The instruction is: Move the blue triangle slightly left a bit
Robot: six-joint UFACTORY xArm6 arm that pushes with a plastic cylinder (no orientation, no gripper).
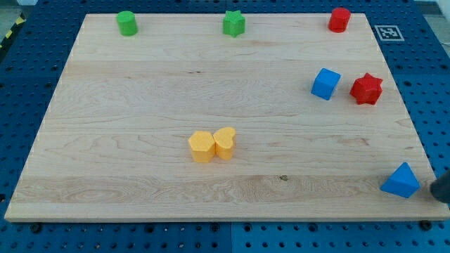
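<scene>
There is one camera only, set above the near edge of the board point(211, 105) and looking down and forward at a slant. The far edge reads shorter than the near one. Nearly the whole board fits in the frame, with blue pegboard point(28, 91) around it and a marker tag point(387, 32) at the view's top right.

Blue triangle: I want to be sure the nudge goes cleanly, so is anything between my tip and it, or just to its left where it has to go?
Nothing visible. My tip sits right beside the blue triangle, on the view's right, with no block between. The board to its left is bare wood.
</scene>
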